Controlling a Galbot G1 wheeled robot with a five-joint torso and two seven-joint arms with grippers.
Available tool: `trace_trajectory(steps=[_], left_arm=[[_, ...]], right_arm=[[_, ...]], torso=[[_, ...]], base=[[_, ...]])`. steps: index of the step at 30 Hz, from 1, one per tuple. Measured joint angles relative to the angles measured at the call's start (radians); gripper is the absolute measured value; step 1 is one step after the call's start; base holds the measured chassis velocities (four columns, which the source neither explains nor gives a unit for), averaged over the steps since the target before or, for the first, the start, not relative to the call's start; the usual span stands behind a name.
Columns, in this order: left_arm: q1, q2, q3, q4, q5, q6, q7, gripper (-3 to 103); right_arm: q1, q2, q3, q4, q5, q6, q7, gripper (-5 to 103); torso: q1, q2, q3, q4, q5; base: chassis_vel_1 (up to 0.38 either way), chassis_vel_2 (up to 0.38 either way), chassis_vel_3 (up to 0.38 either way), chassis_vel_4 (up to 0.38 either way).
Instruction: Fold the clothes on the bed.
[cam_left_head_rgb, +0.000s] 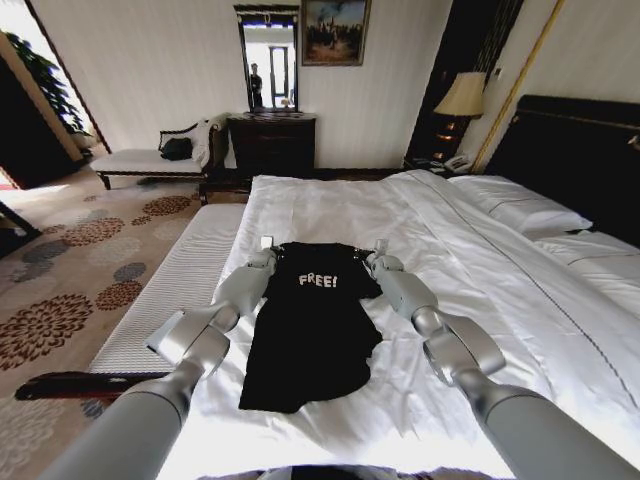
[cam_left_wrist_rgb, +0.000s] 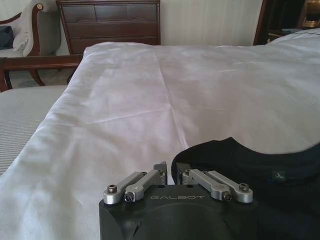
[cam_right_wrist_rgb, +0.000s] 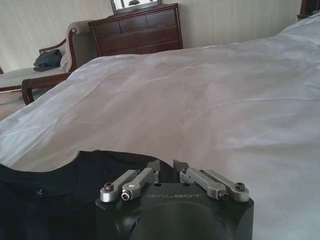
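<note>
Here the black T-shirt (cam_left_head_rgb: 312, 325) lies flat on the bed (cam_left_head_rgb: 480, 270). The left hand (cam_left_head_rgb: 266, 244) and right hand (cam_left_head_rgb: 380, 246) sit at its two shoulders, each with fingers slightly parted at the shirt's top edge.

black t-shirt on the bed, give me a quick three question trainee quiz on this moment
1. True or false: the black T-shirt lies spread on the bed with its lettering facing up.
2. Where does the left gripper sit? A) at the hem B) at a shoulder corner near the collar C) on a pillow
3. Fill in: the right gripper sits at the shirt's other ___ corner.

Key
1. True; "FREE!" reads face up in the head view.
2. B.
3. Shoulder; both grippers look slightly open at the fabric edge.
</note>
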Motion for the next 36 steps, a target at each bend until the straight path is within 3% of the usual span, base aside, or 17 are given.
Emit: trace_trajectory(steps=[2,3,8,10,12,13,16,17,19,20,21,24,25,27,29,32,36], left_arm=[[0.008,0.002,0.0,-0.003,0.014,0.003,-0.005,23],[0.008,0.002,0.0,-0.003,0.014,0.003,-0.005,23],[0.008,-0.003,-0.001,-0.002,0.037,0.008,-0.019,44],[0.008,-0.001,0.002,-0.009,0.039,0.01,-0.026,44],[0.013,0.009,0.009,-0.051,0.036,0.017,-0.054,55],[0.013,0.009,0.009,-0.051,0.036,0.017,-0.054,55],[0.056,0.079,0.055,-0.211,0.015,0.029,-0.106,71],[0.056,0.079,0.055,-0.211,0.015,0.029,-0.106,71],[0.102,0.146,0.087,-0.312,0.035,0.016,-0.137,82],[0.139,0.197,0.095,-0.41,0.005,0.019,-0.168,88],[0.139,0.197,0.095,-0.41,0.005,0.019,-0.168,88],[0.22,0.302,0.092,-0.618,-0.094,0.026,-0.216,97],[0.22,0.302,0.092,-0.618,-0.094,0.026,-0.216,97],[0.256,0.344,0.1,-0.706,-0.149,0.026,-0.226,100],[0.295,0.381,0.11,-0.783,-0.189,0.023,-0.237,100],[0.338,0.415,0.109,-0.86,-0.216,0.022,-0.248,100],[0.454,0.484,0.06,-1.005,-0.239,0.02,-0.254,100]], right_arm=[[-0.01,-0.004,-0.009,0.012,0.002,0.0,-0.003,22],[-0.01,-0.004,-0.009,0.012,0.002,0.0,-0.003,22],[-0.029,-0.021,-0.02,0.056,0.031,-0.002,0.009,44],[-0.035,-0.03,-0.027,0.076,0.043,-0.007,0.018,49],[-0.057,-0.069,-0.039,0.164,0.104,-0.035,0.057,60],[-0.057,-0.069,-0.039,0.164,0.104,-0.035,0.057,60],[-0.133,-0.198,-0.018,0.379,0.261,-0.12,0.147,77],[-0.133,-0.198,-0.018,0.379,0.261,-0.12,0.147,77],[-0.205,-0.271,0.022,0.491,0.329,-0.156,0.197,82],[-0.258,-0.305,0.05,0.544,0.351,-0.165,0.217,87],[-0.258,-0.305,0.05,0.544,0.351,-0.165,0.217,87],[-0.389,-0.392,0.133,0.701,0.419,-0.188,0.251,99],[-0.389,-0.392,0.133,0.701,0.419,-0.188,0.251,99],[-0.485,-0.46,0.212,0.833,0.462,-0.198,0.254,100],[-0.575,-0.495,0.26,0.923,0.476,-0.199,0.254,100],[-0.66,-0.506,0.31,0.985,0.48,-0.198,0.257,100],[-0.814,-0.51,0.402,1.122,0.481,-0.203,0.276,100]], torso=[[0.0,0.0,0.0,0.0001,0.0001],[0.0,0.0,0.0,0.0001,0.0001],[0.0,0.0,0.0,0.0006,0.0001],[0.0,0.0,0.0,0.0005,0.0002],[0.0,0.0,0.0,0.0001,0.0002],[0.0,0.0,0.0,0.0001,0.0002],[0.0,0.0,0.0,-0.0001,0.0],[0.0,0.0,0.0,-0.0001,0.0],[0.0,0.0,0.0,-0.0008,0.0],[0.0,0.0,0.0,-0.0003,-0.0003],[0.0,0.0,0.0,-0.0003,-0.0003],[0.0,0.0,0.0,0.001,0.0004],[0.0,0.0,0.0,0.001,0.0004],[0.0,0.0,0.0,0.001,-0.0003],[0.0,0.0,0.0,-0.0009,-0.0002],[0.0,0.0,0.0,0.0001,0.0001],[0.0,0.0,0.0,-0.0003,0.0005]], base=[[0.0,0.0,0.0,0.0],[0.0,0.0,0.0,0.0],[0.0,0.0,0.0,0.0],[0.0,0.0,0.0,0.0],[0.0,0.0,0.0,0.0],[0.0,0.0,0.0,0.0],[0.0,0.0,0.0,0.0],[0.0,0.0,0.0,0.0],[0.0,0.0,0.0,0.0],[0.0,0.0,0.0,0.0],[0.0,0.0,0.0,0.0],[0.0,0.0,0.0,0.0],[0.0,0.0,0.0,0.0],[0.0,0.0,0.0,0.0],[0.0,0.0,0.0,0.0],[0.0,0.0,0.0,0.0],[0.0,0.0,0.0,0.0]])
